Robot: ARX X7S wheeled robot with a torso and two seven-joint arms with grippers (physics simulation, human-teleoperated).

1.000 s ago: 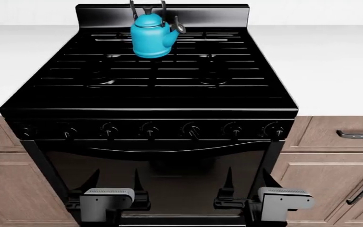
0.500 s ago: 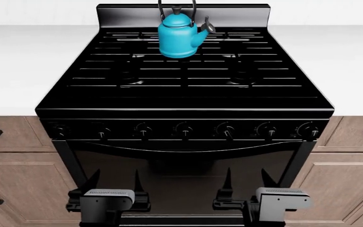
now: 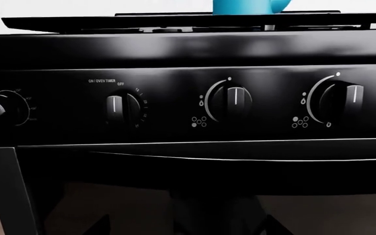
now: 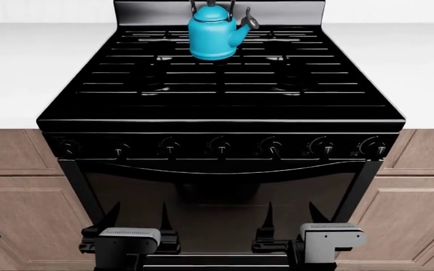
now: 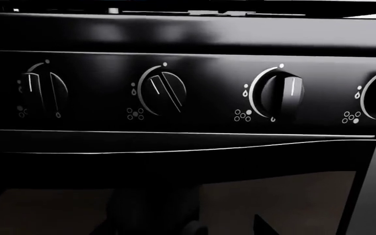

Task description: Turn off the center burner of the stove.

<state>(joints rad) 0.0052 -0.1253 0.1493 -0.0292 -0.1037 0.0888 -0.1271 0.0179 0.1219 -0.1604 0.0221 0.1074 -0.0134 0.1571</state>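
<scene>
Both grippers hang low before the oven door, fingers spread apart and holding nothing: the left gripper (image 4: 135,217) at about 7 o'clock in the head view, the right gripper (image 4: 290,216) at about 5 o'clock, neither touching the panel. Above them, filling the centre of that view, stands the stove (image 4: 221,121), glossy black, with bar grates, a raised back panel and a dark glass door. Seven round black knobs (image 4: 220,145) line its front, each marked with a pale pointer; in the right wrist view one knob (image 5: 165,90) sits tilted while its neighbour (image 5: 283,93) points straight up. A teal kettle (image 4: 213,31) rests on the rear grate at 12 o'clock. Brown wooden cabinets (image 4: 13,186) flank the range under a white counter (image 4: 29,68).
</scene>
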